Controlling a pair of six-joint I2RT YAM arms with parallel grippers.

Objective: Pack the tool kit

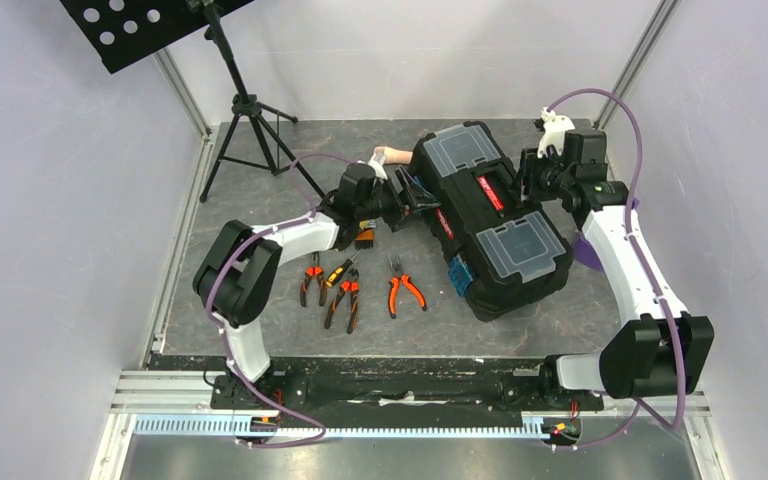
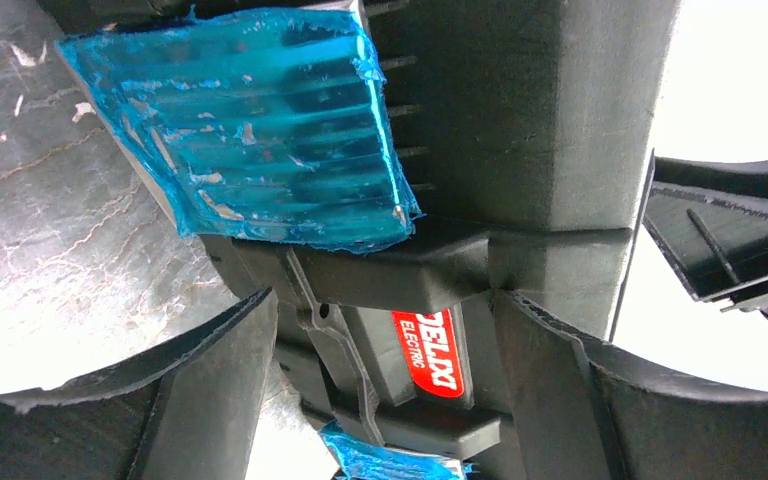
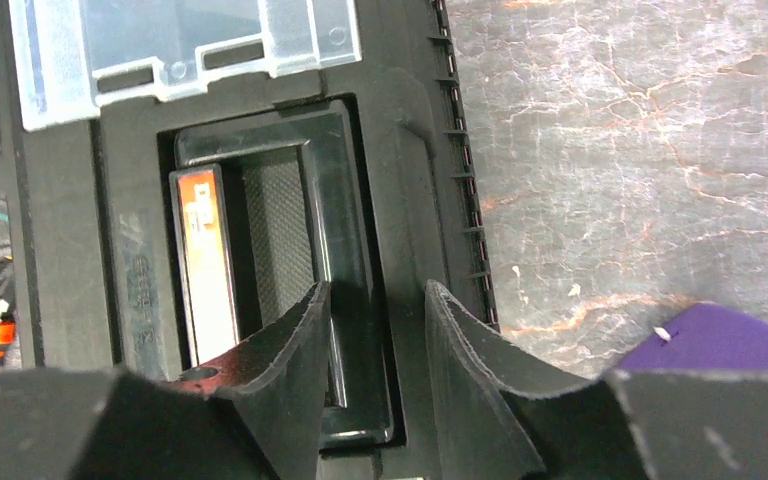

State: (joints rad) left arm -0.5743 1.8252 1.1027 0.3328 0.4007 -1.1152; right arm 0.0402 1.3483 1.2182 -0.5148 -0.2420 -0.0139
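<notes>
The black toolbox lies diagonally at mid-right of the table, its two clear lids closed. In the left wrist view its blue latch and red label fill the frame. My left gripper is at the box's front left side, open wide, with the labelled front part between its fingers. My right gripper is at the box's far side, partly open. One finger sits in the handle recess; the other is outside its rim. Three orange-black pliers and a screwdriver lie on the table.
A beige handle lies behind the left gripper. A purple object sits right of the box under the right arm. A tripod stands at back left. A small orange-black item lies near the left wrist.
</notes>
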